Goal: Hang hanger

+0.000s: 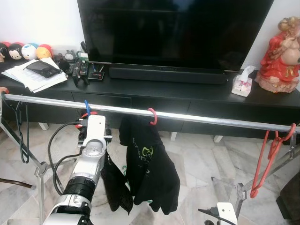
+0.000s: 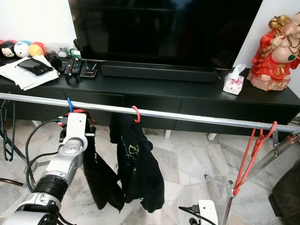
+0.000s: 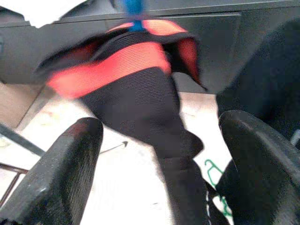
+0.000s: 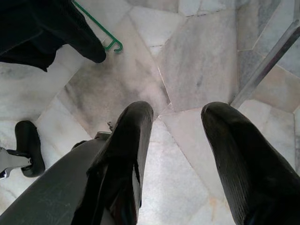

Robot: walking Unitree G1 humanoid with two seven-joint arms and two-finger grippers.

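A long silver metal rail (image 2: 187, 116) crosses before a black TV cabinet (image 2: 187, 96); a black shirt (image 2: 136, 164) hangs from a pink plastic hanger hook (image 2: 137, 114), an empty red hanger (image 2: 251, 157) farther right.

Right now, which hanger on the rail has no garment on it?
The red hanger at the rail's right end: it hangs bare. The blue hanger and pink hanger both carry dark clothes.

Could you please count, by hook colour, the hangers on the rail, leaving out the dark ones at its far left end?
Blue: 1, the blue hanger carrying a red and black garment
Pink: 1, the pink hanger carrying a black T-shirt
Red: 1, the red hanger, empty, near the rail's right end
Total: 3
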